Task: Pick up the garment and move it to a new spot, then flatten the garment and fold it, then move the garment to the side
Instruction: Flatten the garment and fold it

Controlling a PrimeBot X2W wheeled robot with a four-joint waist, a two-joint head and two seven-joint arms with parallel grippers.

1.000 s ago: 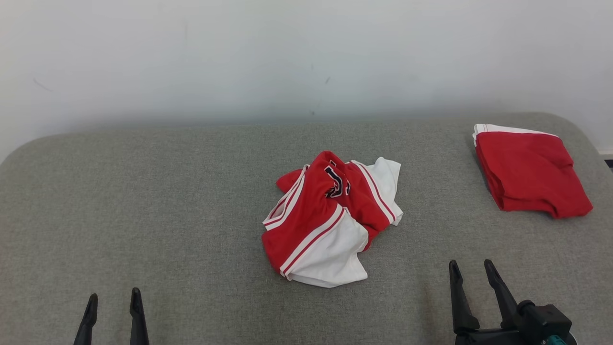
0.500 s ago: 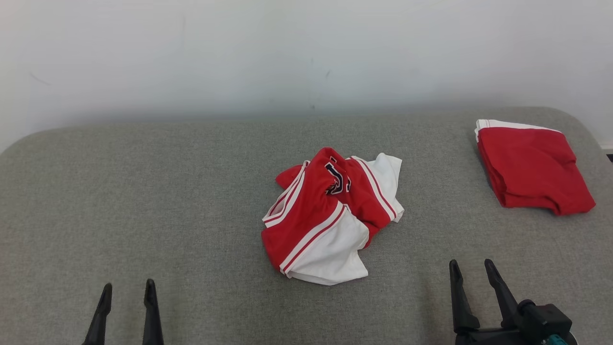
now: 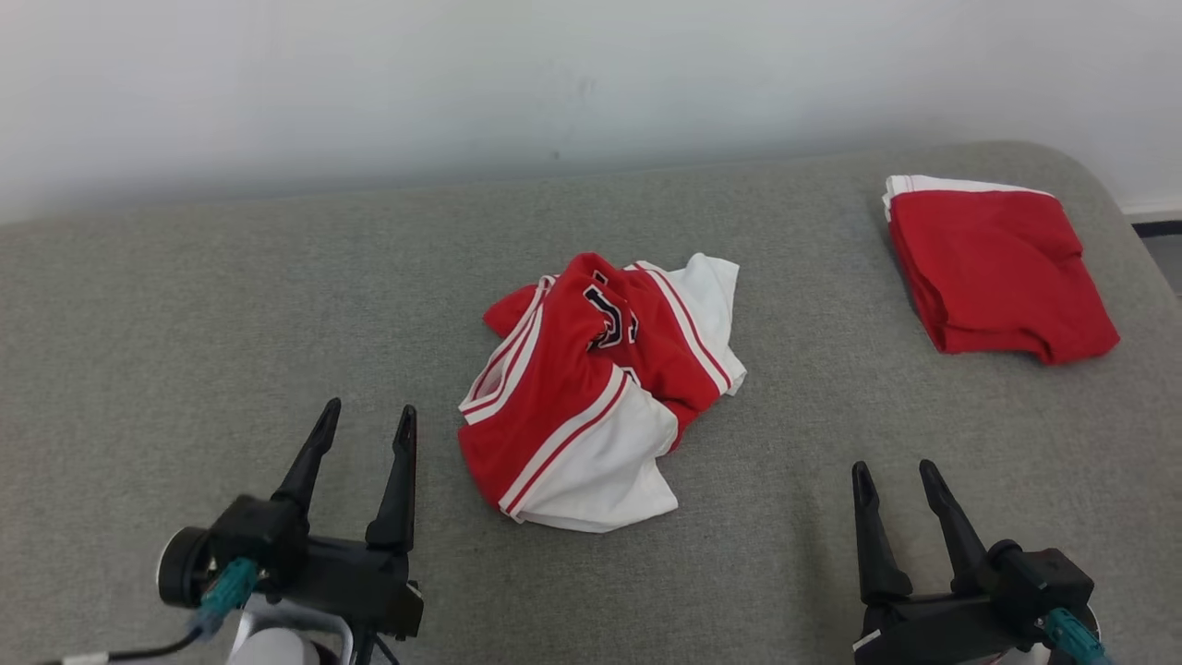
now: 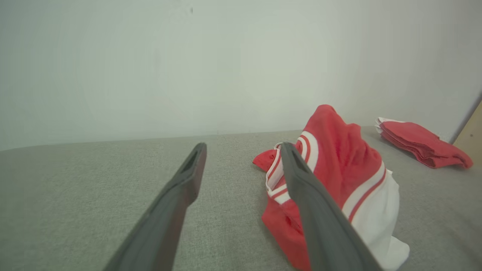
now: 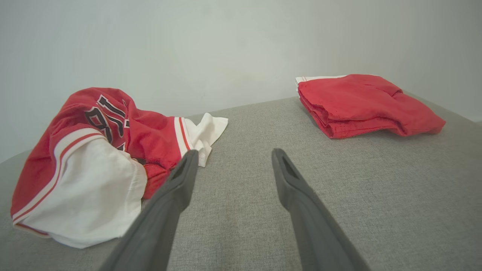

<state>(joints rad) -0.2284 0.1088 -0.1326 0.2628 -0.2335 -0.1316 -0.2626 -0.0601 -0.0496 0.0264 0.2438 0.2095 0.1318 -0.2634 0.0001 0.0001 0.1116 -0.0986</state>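
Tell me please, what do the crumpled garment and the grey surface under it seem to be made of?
Crumpled garment: probably a soft, matt sports fabric, since it bunches into loose folds; exact fibre unclear. Grey surface: apparently woven upholstery cloth, matt, with a fine weave visible close up.

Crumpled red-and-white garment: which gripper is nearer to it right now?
Left. The left gripper is open, just left of the crumpled garment, close beside its edge. The right gripper, also open, is farther off, to the garment's lower right in the head view.
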